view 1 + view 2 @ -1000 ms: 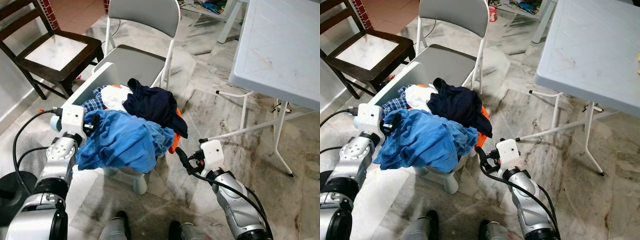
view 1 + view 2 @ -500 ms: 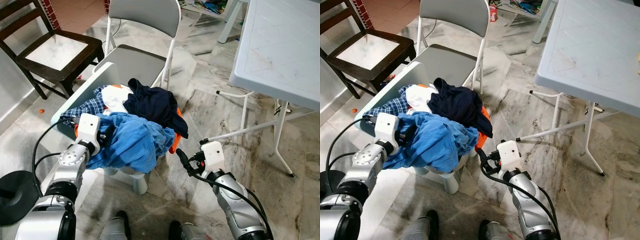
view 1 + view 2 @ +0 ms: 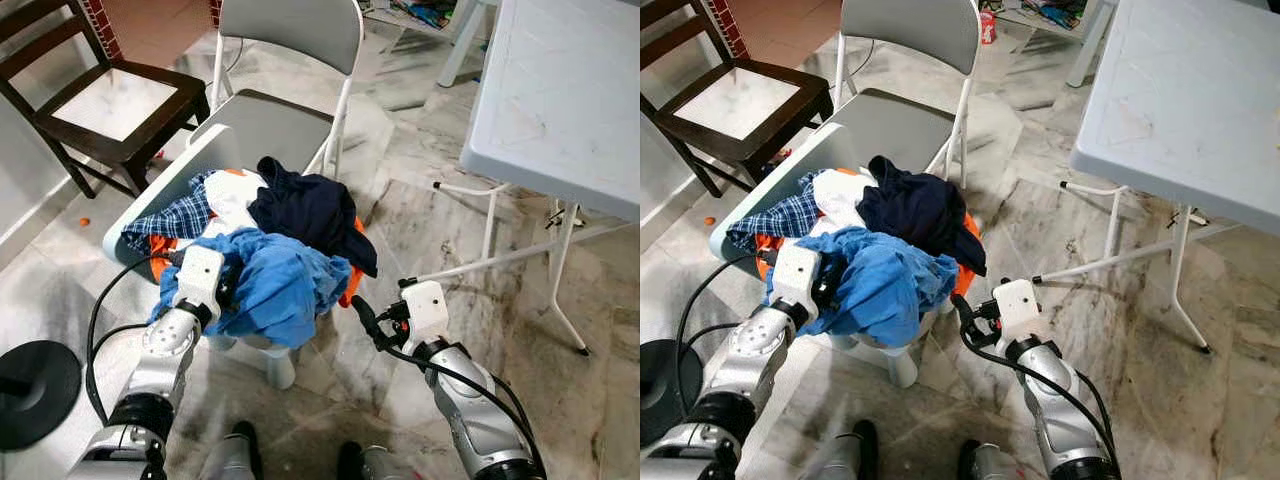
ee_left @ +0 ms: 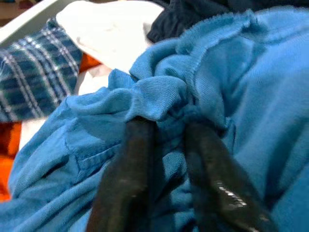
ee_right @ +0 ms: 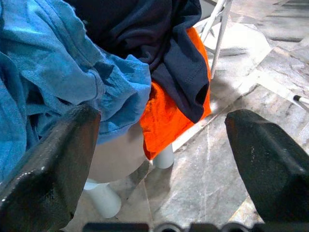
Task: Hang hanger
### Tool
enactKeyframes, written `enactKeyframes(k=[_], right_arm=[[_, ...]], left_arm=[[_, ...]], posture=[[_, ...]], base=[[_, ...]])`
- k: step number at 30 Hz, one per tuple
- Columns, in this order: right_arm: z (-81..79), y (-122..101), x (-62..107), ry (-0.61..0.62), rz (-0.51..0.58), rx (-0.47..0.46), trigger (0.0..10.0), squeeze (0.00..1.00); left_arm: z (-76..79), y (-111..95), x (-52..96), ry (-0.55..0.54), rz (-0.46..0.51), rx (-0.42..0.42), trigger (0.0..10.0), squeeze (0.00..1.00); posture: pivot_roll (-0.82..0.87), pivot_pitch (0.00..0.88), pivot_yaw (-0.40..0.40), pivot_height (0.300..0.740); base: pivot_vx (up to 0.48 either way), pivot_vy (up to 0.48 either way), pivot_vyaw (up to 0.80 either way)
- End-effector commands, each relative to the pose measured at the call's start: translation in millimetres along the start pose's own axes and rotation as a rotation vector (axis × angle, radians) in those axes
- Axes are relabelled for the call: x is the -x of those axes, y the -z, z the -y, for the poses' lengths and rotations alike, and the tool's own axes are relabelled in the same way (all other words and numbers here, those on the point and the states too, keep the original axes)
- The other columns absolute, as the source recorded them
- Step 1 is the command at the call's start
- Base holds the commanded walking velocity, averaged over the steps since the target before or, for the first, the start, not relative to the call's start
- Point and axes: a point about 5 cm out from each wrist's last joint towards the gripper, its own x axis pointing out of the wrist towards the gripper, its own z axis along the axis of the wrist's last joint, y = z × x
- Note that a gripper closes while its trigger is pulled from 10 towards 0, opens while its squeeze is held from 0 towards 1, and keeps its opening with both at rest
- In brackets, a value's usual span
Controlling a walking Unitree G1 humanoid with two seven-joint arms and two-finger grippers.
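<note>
My left gripper (image 4: 166, 159) is clamped on a fold of the blue shirt (image 3: 285, 285), and vs. a sec ago I've dragged that fold in toward the robot, so the shirt's bunched tighter on the pile. Right gripper (image 3: 366, 322) hangs beside the basket (image 3: 215, 150), fingers spread wide, holding nothing. I'd say I'm clearing clothes; no hanger visible yet. Basket holds the blue shirt, navy top (image 3: 310, 210), plaid cloth (image 3: 180, 215), white (image 3: 235, 192) and orange (image 5: 169, 111) items.
</note>
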Motion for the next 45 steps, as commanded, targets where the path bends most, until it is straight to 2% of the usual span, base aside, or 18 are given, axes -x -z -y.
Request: enactKeyframes(k=[1,8,15,16,17,18,19,27,29,34,37,43,45], right_arm=[[0.5,3,1.8,0.004,-0.007,0.0,10.0,0.0],[1.4,3,1.5,0.005,-0.01,0.001,10.0,0.0],[1.4,3,-0.2,0.001,-0.01,0.004,10.0,0.0],[1.4,2,-1.2,-0.002,-0.008,0.005,10.0,0.0],[1.4,2,-1.5,-0.003,-0.007,0.006,10.0,0.0],[1.4,2,-1.6,-0.003,-0.007,0.006,10.0,0.0],[1.4,2,-1.9,-0.003,-0.007,0.006,10.0,0.0],[1.4,1,-2.7,-0.004,-0.006,0.008,10.0,0.0],[1.3,1,-2.8,-0.002,-0.004,0.007,10.0,0.0],[0.8,2,-2.8,-0.002,-0.004,0.006,10.0,0.0],[0.3,3,-2.5,-0.003,-0.005,0.005,10.0,0.0],[0.3,2,-1.9,-0.003,-0.004,0.005,10.0,0.0],[0.7,3,-1.1,-0.002,-0.006,0.005,10.0,0.0]], left_arm=[[4.6,7,5.5,0.012,-0.022,-0.02,0.0,0.0],[3.2,18,20.9,-0.047,-0.052,-0.038,0.0,0.0],[4.8,19,25.6,-0.103,-0.038,-0.056,0.0,0.0],[7.3,18,26.1,-0.108,-0.031,-0.061,4.1,0.0],[8.0,18,26.6,-0.111,-0.029,-0.059,10.0,0.0],[8.3,18,26.8,-0.112,-0.028,-0.057,10.0,0.0],[7.1,19,27.7,-0.128,-0.033,-0.057,10.0,1.0],[-11.6,17,30.2,-0.233,-0.024,-0.075,10.0,1.0],[-27.8,12,32.3,-0.309,-0.008,-0.115,10.0,1.0],[-40.0,12,35.0,-0.332,-0.027,-0.126,10.0,1.0],[-44.7,14,36.7,-0.324,-0.039,-0.13,10.0,1.0],[-46.5,11,36.5,-0.225,-0.018,-0.136,10.0,1.0],[-43.7,6,33.5,-0.139,0.006,-0.165,10.0,1.0]], posture=[[0.02,0.23,-0.049,0.74],[0.03,0.23,-0.05,0.74],[0.03,0.225,-0.053,0.74],[0.03,0.223,-0.053,0.74],[0.04,0.223,-0.052,0.74],[0.04,0.223,-0.052,0.74],[0.04,0.222,-0.054,0.74],[0.04,0.22,-0.052,0.74],[0.04,0.22,-0.052,0.74],[0.04,0.22,-0.049,0.74],[0.04,0.222,-0.048,0.74],[0.04,0.229,-0.051,0.74],[0.04,0.233,-0.051,0.74]], base=[[0.0,0.0,0.0],[0.0,0.0,0.0],[0.0,0.0,0.0],[0.0,0.0,0.0],[0.0,0.0,0.0],[0.0,0.0,0.0],[0.0,0.0,0.0],[0.0,0.0,0.0],[0.0,0.0,0.0],[0.0,0.0,0.0],[0.0,0.0,0.0],[0.0,0.0,0.0],[0.0,0.0,0.0]])
